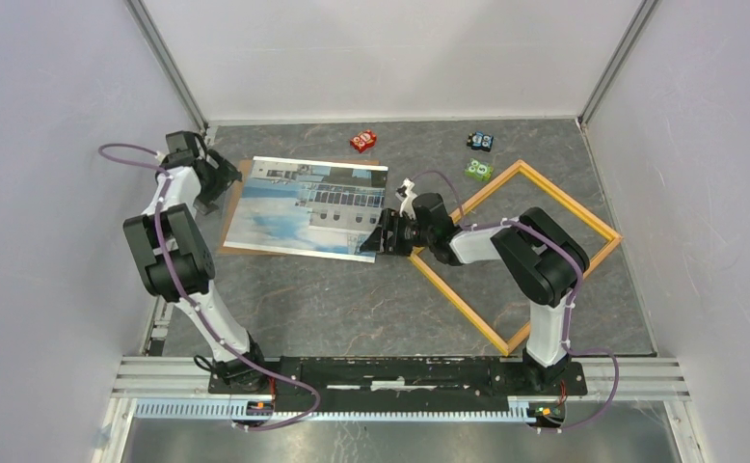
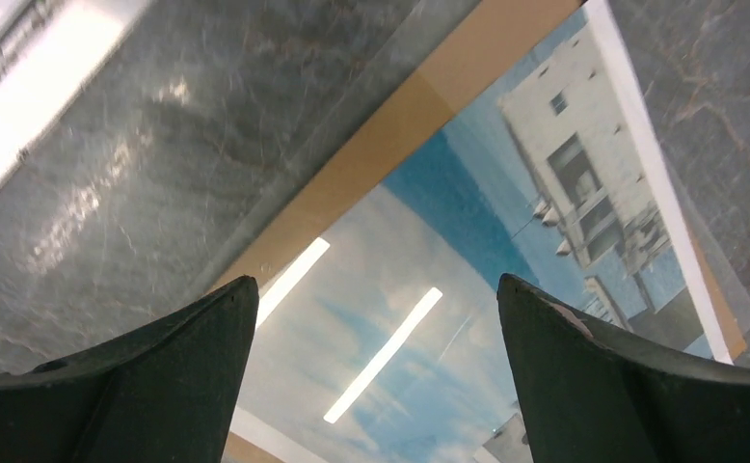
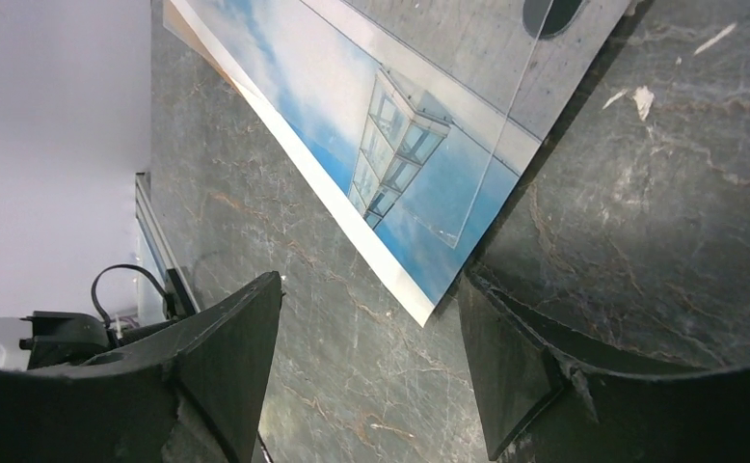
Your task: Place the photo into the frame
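Only the top view takes in the frame (image 1: 570,199), lying empty and turned like a diamond on the right of the grey stone-patterned surface (image 1: 352,299), with pale walls on three sides and a red (image 1: 362,141), a blue (image 1: 483,142) and a green toy (image 1: 478,171) near the far wall. The photo (image 1: 308,207) lies face up left of the frame. The left wrist view shows the brown backing board (image 2: 419,116) under it and the left jaws spread wide above. The right wrist view shows the right jaws apart, the photo's corner between them.
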Robot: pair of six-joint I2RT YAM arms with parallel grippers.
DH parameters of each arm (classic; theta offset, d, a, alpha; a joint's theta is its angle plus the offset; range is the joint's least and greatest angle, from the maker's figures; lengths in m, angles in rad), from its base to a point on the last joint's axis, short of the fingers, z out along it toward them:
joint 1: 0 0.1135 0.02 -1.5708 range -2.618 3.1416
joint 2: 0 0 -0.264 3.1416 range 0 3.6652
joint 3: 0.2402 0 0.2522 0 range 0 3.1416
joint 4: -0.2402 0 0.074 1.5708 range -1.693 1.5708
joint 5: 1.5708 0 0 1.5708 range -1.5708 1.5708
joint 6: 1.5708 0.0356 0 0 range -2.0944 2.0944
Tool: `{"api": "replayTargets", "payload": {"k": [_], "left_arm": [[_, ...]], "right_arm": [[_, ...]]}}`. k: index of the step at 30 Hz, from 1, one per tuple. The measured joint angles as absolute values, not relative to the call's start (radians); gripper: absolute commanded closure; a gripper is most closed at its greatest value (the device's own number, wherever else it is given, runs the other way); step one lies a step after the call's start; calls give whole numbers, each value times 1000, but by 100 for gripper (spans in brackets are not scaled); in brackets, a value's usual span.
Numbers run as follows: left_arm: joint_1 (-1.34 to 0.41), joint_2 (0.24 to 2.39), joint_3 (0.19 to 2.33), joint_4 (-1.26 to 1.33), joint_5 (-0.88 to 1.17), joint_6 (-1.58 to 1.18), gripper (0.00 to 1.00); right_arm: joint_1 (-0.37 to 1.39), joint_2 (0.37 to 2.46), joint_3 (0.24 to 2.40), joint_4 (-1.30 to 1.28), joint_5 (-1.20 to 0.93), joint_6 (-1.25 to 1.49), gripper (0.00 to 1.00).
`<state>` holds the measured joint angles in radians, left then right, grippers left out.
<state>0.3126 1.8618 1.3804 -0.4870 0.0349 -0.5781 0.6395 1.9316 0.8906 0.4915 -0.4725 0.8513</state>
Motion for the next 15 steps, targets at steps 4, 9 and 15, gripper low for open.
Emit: {"api": "replayTargets", "payload": {"k": [4, 9, 15], "left_arm": [[327, 1924, 1492, -503, 34, -533, 0], [340, 2063, 1633, -543, 84, -487, 0], [347, 2166, 1675, -601, 136, -467, 0]], "right_arm": [[636, 1935, 935, 426, -476, 791, 26], [615, 1946, 990, 371, -504, 734, 26], [573, 1951, 1011, 331, -538, 702, 26]]}}
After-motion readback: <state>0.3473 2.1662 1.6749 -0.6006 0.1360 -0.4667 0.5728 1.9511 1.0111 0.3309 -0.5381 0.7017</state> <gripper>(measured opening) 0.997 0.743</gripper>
